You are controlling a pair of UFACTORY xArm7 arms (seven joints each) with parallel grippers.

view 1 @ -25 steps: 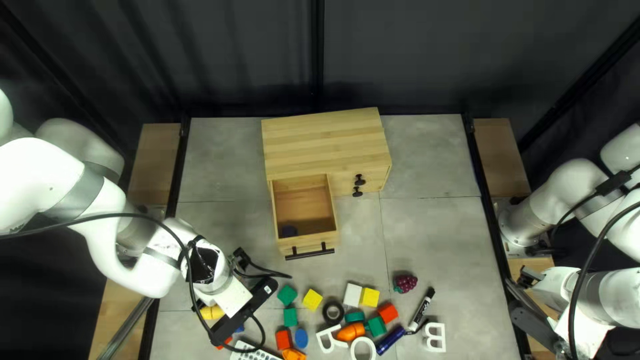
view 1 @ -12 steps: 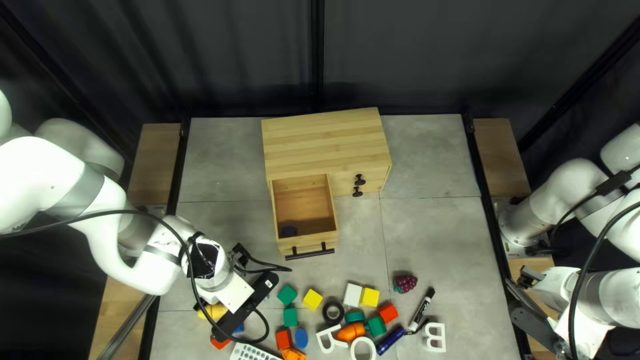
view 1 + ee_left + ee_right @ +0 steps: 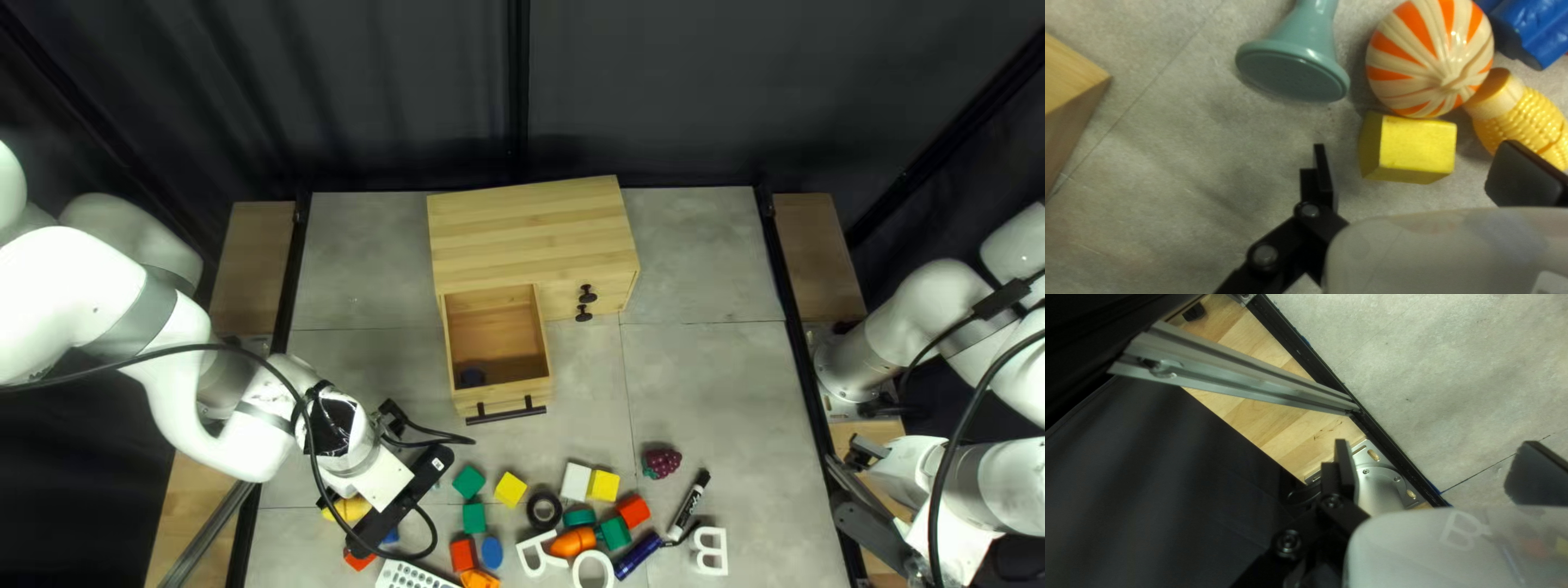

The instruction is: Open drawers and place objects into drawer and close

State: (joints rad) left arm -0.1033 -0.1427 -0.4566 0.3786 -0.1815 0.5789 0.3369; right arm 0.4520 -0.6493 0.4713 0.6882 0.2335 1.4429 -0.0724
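Left wrist view: left gripper [image 3: 1415, 146] was spread; yellow block [image 3: 1417, 144], likely pick, lay at twelve o'clock, long side finger-to-finger.
Top left view: drawer [image 3: 503, 393] stood open at that gripper's one o'clock; left arm [image 3: 169, 327] nearer.
Right wrist view: right gripper [image 3: 1433, 442] spread, empty.

Between a teal flared piece [image 3: 1293, 71] and toy corn [image 3: 1524, 122], an orange-striped ball [image 3: 1426, 54] just beside a yellow block [image 3: 1415, 144]

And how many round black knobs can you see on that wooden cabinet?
2. Both are on the cabinet, right of the open drawer in the top left view: the upper knob, with the lower knob just below. The drawer may hide others.
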